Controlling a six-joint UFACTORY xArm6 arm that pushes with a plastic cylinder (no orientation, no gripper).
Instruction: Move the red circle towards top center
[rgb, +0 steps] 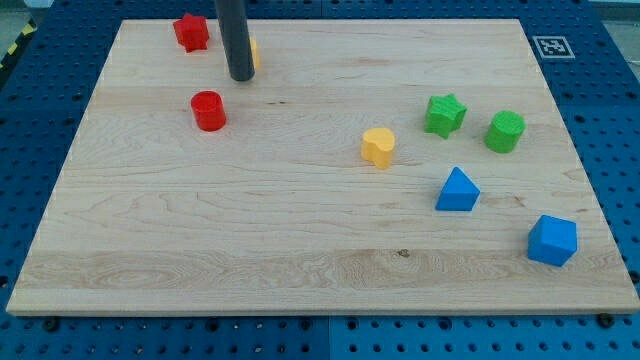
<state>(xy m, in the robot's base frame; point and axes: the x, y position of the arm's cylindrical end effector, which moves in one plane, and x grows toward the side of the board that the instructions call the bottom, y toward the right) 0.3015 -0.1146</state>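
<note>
The red circle (208, 110) is a short red cylinder on the wooden board (300, 220), at the upper left. My tip (240, 78) is the lower end of a dark rod that comes down from the view's top. It stands just above and to the right of the red circle, a small gap apart. A yellow block (254, 53) is mostly hidden behind the rod, so its shape cannot be made out.
A red star (191, 32) lies near the top left corner. A yellow block (378, 146) is at the centre. A green star (445, 114) and green cylinder (505, 131) are at the right. A blue triangle (457, 190) and blue block (552, 240) are at the lower right.
</note>
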